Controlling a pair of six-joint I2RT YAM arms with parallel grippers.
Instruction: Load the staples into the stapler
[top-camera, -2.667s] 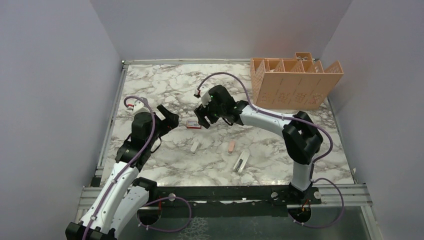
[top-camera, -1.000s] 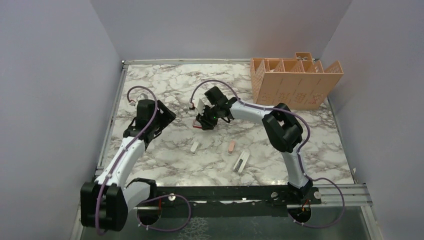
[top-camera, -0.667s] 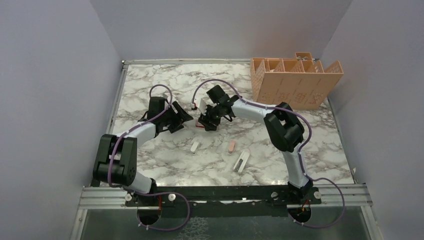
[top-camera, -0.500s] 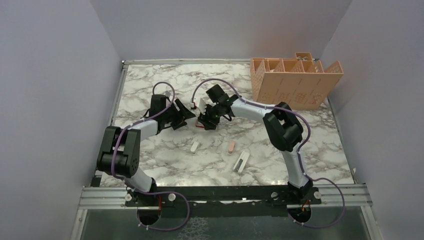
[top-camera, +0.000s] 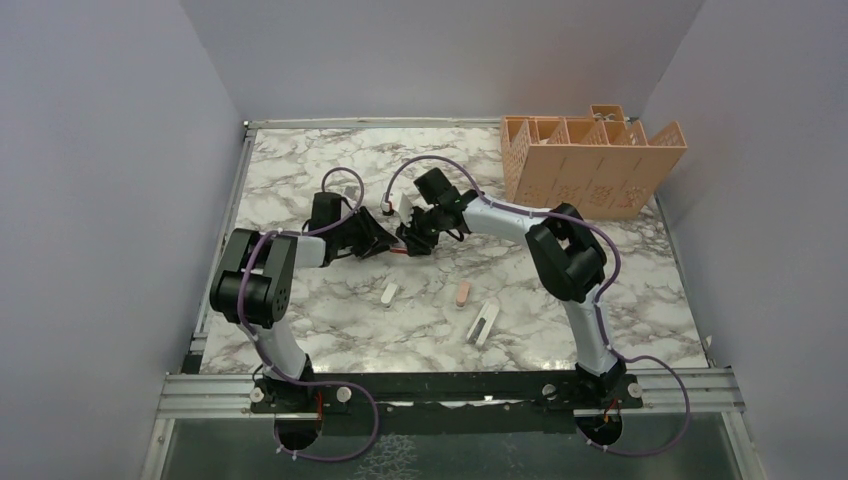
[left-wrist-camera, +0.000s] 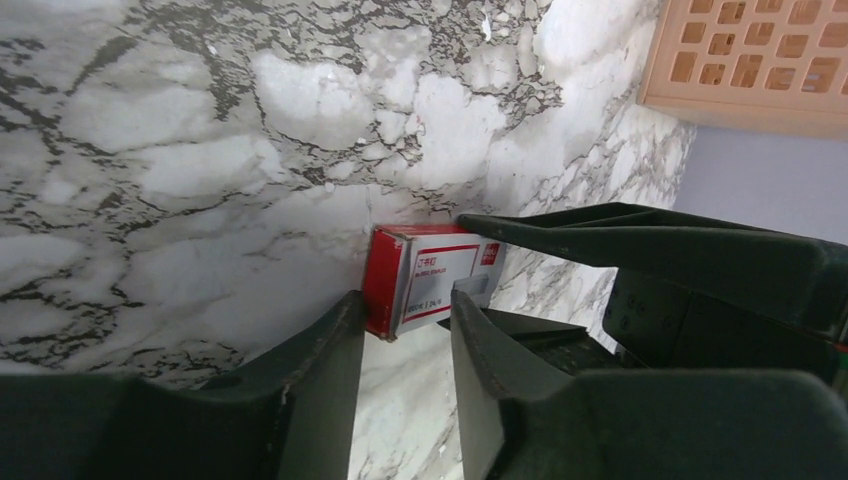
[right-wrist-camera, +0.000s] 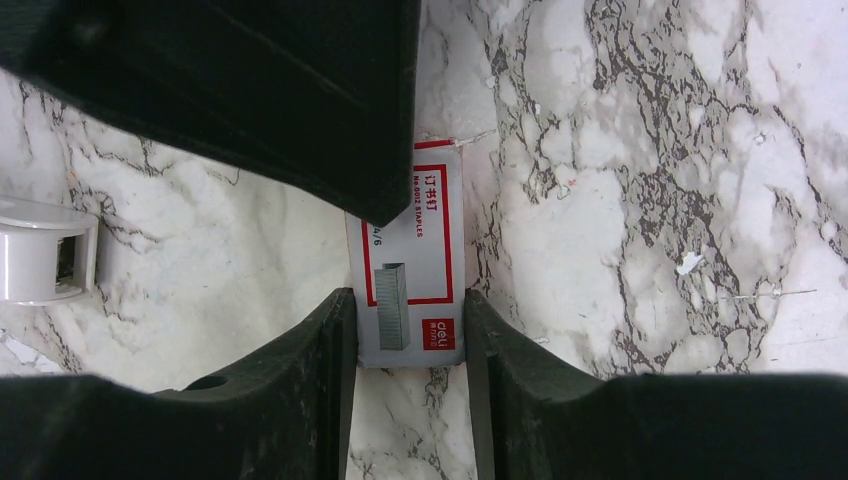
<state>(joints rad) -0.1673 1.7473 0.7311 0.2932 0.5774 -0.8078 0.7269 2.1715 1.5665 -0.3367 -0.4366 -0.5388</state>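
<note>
The staples are hidden inside a small red-and-white cardboard box (right-wrist-camera: 410, 255) lying on the marble table (top-camera: 300, 190). My right gripper (right-wrist-camera: 405, 300) is shut on the box's near end, one finger against each long side. From the opposite side my left gripper (left-wrist-camera: 405, 305) has its fingertips closed on the box's (left-wrist-camera: 430, 280) red end. In the top view both grippers meet at the box (top-camera: 397, 247) in the middle of the table, the left gripper (top-camera: 383, 243) coming from the left, the right gripper (top-camera: 410, 240) from the right. The white stapler (top-camera: 483, 323) lies opened nearer the front.
An orange perforated organiser (top-camera: 590, 165) stands at the back right. A small white piece (top-camera: 390, 294) and a pink piece (top-camera: 461, 294) lie in front of the box. A white part (right-wrist-camera: 40, 262) shows at the left of the right wrist view.
My left arm has come down to the box and its jaws have narrowed onto the box's end. The right gripper has stayed at the box.
</note>
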